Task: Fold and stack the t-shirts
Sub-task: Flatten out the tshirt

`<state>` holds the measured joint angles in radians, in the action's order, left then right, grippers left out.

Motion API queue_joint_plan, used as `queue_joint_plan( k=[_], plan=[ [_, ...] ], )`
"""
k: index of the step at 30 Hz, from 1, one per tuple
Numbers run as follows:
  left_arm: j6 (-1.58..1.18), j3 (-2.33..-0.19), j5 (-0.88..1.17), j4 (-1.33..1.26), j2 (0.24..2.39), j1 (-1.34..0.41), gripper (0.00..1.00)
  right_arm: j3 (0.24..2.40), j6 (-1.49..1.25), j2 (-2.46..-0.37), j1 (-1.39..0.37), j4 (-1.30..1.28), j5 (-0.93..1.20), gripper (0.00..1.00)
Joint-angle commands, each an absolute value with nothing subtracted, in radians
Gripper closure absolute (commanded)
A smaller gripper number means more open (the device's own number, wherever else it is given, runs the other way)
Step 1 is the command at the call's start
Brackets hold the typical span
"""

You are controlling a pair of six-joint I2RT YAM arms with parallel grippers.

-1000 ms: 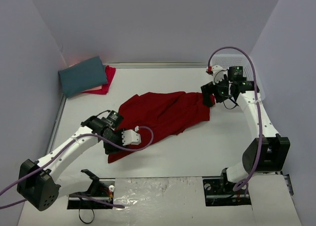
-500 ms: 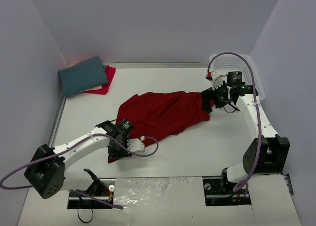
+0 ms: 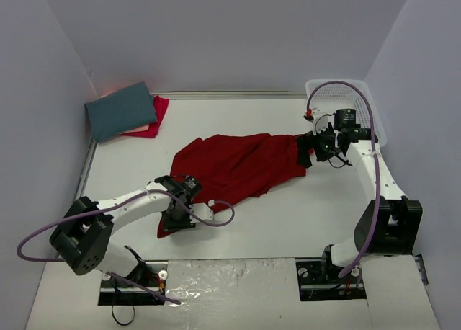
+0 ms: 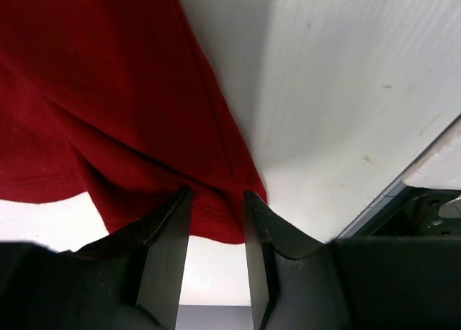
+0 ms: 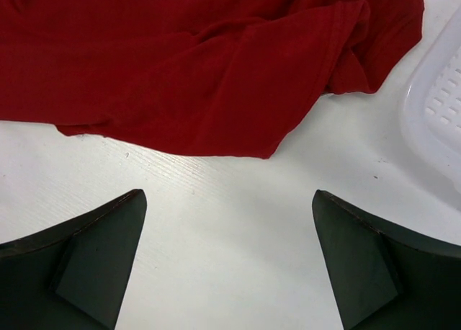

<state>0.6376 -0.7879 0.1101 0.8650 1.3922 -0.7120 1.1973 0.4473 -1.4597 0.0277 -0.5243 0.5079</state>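
Note:
A deep red t-shirt [image 3: 238, 164] lies spread and rumpled across the middle of the table. Its near left corner [image 4: 216, 215] sits between the fingertips of my left gripper [image 3: 170, 224], which points down onto it. In the left wrist view the left gripper [image 4: 216, 194] has narrowed jaws that still stand apart, with the hem between them. My right gripper [image 3: 302, 152] hovers at the shirt's right end. In the right wrist view it [image 5: 227, 197] is wide open over bare table, just short of the shirt's edge [image 5: 180, 56]. A folded slate-teal t-shirt [image 3: 121, 110] lies on a pinkish-red t-shirt [image 3: 154, 119] at the back left.
A white mesh basket [image 3: 338, 91] stands at the back right, close behind the right arm; its rim [image 5: 439, 106] shows in the right wrist view. Walls close the table on three sides. The table's near edge [image 4: 403, 186] runs just beside the left gripper.
My left arm has swung toward the near edge onto the red shirt's near left corner, and its jaws have narrowed. The right gripper has drifted slightly right, staying open.

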Motion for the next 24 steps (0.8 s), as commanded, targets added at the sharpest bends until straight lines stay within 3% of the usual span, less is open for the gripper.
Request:
queue_joint_plan(
  k=[1,17,20,21,24],
  plan=[
    [0.614,-0.792,0.077,0.845,1.422,-0.715,0.67,1.181,0.457,-1.428,0.031,-0.525,0.531,0.05],
    [0.597,-0.824,0.066,0.839,1.488,-0.715,0.67,1.164,0.463,-1.470,0.018,-0.517,0.511,0.05],
    [0.594,-0.821,0.066,0.841,1.485,-0.715,0.93,1.164,0.465,-1.474,0.015,-0.517,0.500,0.05],
    [0.586,-0.821,0.060,0.839,1.485,-0.715,0.97,1.164,0.465,-1.479,0.012,-0.517,0.499,0.05],
    [0.580,-0.837,0.075,0.860,1.467,-0.716,0.98,1.161,0.466,-1.482,0.008,-0.515,0.489,0.05]
  ],
)
